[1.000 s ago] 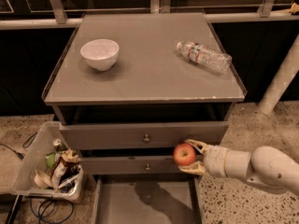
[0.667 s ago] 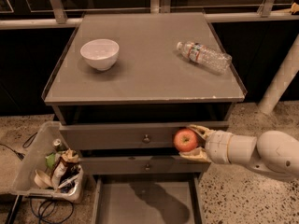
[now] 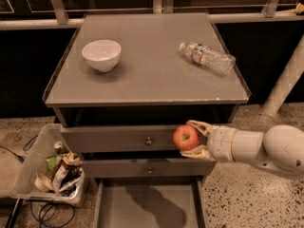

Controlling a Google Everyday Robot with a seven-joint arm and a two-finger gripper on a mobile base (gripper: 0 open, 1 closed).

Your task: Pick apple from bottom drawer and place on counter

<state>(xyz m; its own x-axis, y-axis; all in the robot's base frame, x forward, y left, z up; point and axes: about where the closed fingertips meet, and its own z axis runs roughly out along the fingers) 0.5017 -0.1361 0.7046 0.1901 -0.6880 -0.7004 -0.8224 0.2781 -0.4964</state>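
The bottom drawer (image 3: pixel 114 201) stands pulled out nearest the camera, its flat grey floor holding only a shadow, so the picking half of the task looks done. Just above and beyond it, the gripper (image 3: pixel 191 137) reaches in from the right on the pale arm (image 3: pixel 266 148) and pinches the apple (image 3: pixel 185 137), one finger over the top of the fruit and one under it. The apple hangs in the air in front of the upper knobbed drawer (image 3: pixel 114 137), right of its knob (image 3: pixel 149 140) and below the counter's front edge. Compared with a second ago, the apple is higher: then it sat level with the gap between the two knobbed drawers, a little later it was partway up the upper drawer's face, and now it is near that drawer's top, with the arm raised along with it and the grip unchanged. I judge this as the lift toward the counter, about midway: the fruit has to clear the rim before it can travel inward and be set down. To the left on the floor, the bin (image 3: pixel 33 160) of rubbish has not shifted. Farther back, the counter (image 3: pixel 152 80) carries the white bowl (image 3: pixel 101 55) at its left and the plastic bottle (image 3: pixel 207 58) lying on its side at the right, both where they were, with open grey surface between them for the apple.
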